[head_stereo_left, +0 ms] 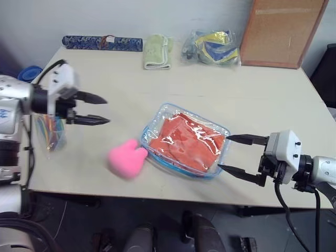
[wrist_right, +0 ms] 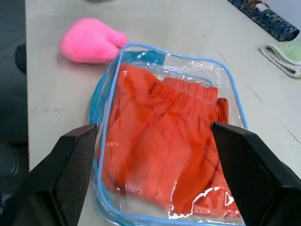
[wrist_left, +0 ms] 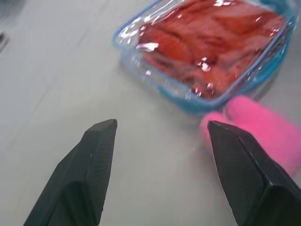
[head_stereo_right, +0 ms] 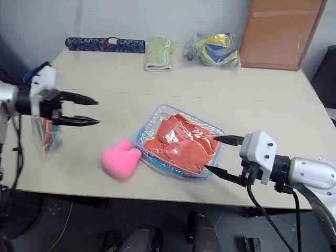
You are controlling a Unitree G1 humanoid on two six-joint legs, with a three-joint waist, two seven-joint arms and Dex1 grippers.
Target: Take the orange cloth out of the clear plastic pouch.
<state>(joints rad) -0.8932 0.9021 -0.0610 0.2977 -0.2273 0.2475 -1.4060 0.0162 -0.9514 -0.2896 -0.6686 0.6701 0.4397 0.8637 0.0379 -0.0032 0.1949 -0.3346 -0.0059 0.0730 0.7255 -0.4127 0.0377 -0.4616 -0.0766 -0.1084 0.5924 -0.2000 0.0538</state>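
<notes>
Orange cloth (head_stereo_left: 186,143): seen folded up inside the clear plastic pouch (head_stereo_left: 157,116), so nothing is pulled out yet, by the look of it.
Head view, pouch: laid flat near the front edge of the table (head_stereo_left: 252,94), with the pink heart plush (head_stereo_left: 126,157) touching its left corner.
Head view, left gripper (head_stereo_left: 98,109): held up off the table, well apart from the pouch, fingers spread and nothing between them. A small bag of coloured sticks (head_stereo_left: 50,131) is seen under that arm.
Head view, right gripper (head_stereo_left: 231,155): parked just beside the pouch's right end, fingers spread wide and empty, probably lined up to pin or pinch that edge.
Head view, back of table: a pale green towel (head_stereo_left: 158,51), a dark blue roll (head_stereo_left: 102,43) and a bag with yellow and blue stuff (head_stereo_left: 212,47) are left well out of the way.
Left wrist view: pouch and pink plush are framed ahead between the parted fingers.
Right wrist view: the pouch's blue trim sits between the open fingers, cloth clearly visible through the plastic.
</notes>
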